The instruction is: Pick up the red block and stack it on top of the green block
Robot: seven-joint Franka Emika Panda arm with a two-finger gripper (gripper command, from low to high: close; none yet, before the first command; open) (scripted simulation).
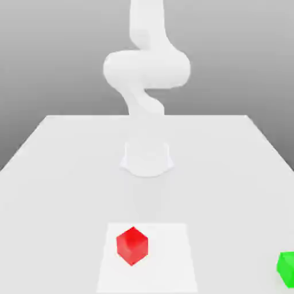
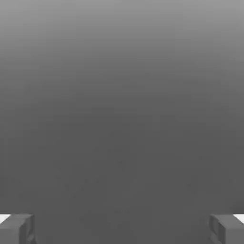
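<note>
The red block [image 1: 132, 246] sits on a lighter square patch [image 1: 172, 270] near the front of the white table [image 1: 69, 161]. The green block [image 1: 287, 268] rests at the front edge on the exterior view's right, partly cut off by the frame. Far behind both blocks, the white arm [image 1: 146, 69] rises from its round base [image 1: 147, 158] at mid-table. In the hand view my gripper [image 2: 122, 228] is open, its two grey fingertips [image 2: 19, 228] far apart with nothing between them, and plain grey background lies ahead.
The arm's round base stands in the middle of the table. The tabletop stretches wide on both sides of it, with bare surface between the red block and the green block.
</note>
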